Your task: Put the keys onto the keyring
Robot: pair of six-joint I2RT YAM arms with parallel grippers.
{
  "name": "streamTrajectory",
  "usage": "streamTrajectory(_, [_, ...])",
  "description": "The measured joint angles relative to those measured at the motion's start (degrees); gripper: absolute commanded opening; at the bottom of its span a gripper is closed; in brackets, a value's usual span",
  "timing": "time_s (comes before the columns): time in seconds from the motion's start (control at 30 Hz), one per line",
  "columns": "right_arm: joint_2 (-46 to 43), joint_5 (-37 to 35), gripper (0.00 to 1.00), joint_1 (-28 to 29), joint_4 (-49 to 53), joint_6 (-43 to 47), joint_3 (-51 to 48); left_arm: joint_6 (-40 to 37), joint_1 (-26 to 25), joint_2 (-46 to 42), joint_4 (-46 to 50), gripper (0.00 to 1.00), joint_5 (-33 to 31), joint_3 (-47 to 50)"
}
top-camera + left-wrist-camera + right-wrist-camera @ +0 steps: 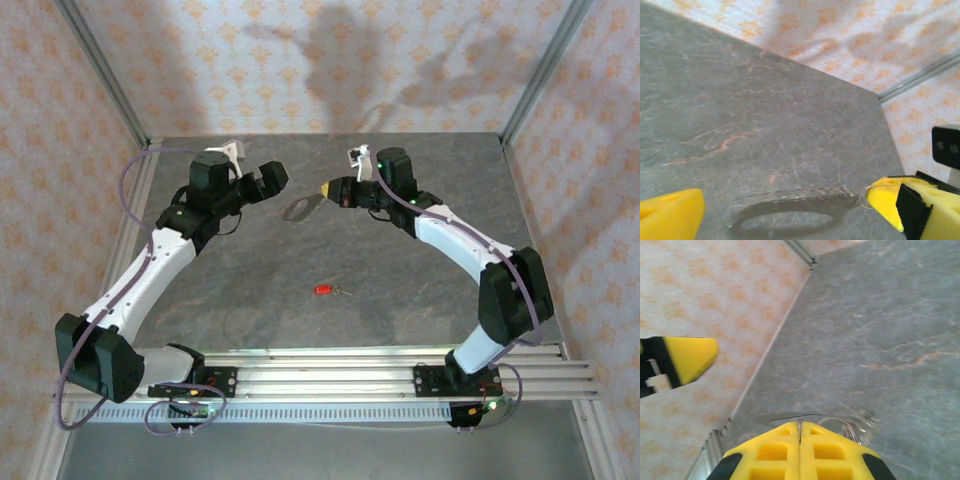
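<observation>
Top external: places red key (322,290) on the bench (420,300), well apart from both claws, left claw (278,178) released. Right wrist: confirms right claw (800,429) clenched on the keyring (300,208).

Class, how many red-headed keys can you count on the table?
1. The red key lies mid-table, apart from the keyring, which is farther back. More may be hidden from these views.

Bare table (400,300) around key (322,290) — left arm (150,265), right arm (450,235) flanking, wall (330,70) behind
</observation>
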State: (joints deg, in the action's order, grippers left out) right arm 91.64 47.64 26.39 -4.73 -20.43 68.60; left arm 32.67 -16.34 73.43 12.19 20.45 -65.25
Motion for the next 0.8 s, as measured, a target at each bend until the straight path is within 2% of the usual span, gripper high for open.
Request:
streamTrajectory(0.27, [-2.38, 7.63, 0.0, -3.39, -7.02, -4.55, -1.07, -3.87, 0.0, 1.73, -2.08, 0.96, 4.7, -2.51])
streamTrajectory(0.5, [-5.09, 10.51, 0.0, -5.73, -8.83, -5.75, -2.91, -2.71, -0.13, 5.11, -6.97, 0.93, 9.27, -4.52])
streamTrajectory(0.67, [-6.78, 11.78, 0.0, -6.21, -10.69, -7.02, -3.63, -0.24, -1.2, 5.86, -9.64, 0.8, 12.48, -4.57])
streamTrajectory(0.8, [-7.65, 12.2, 0.0, -6.21, -13.86, -9.42, -4.26, 2.67, -2.8, 6.08, -13.33, 0.78, 15.19, -4.57])
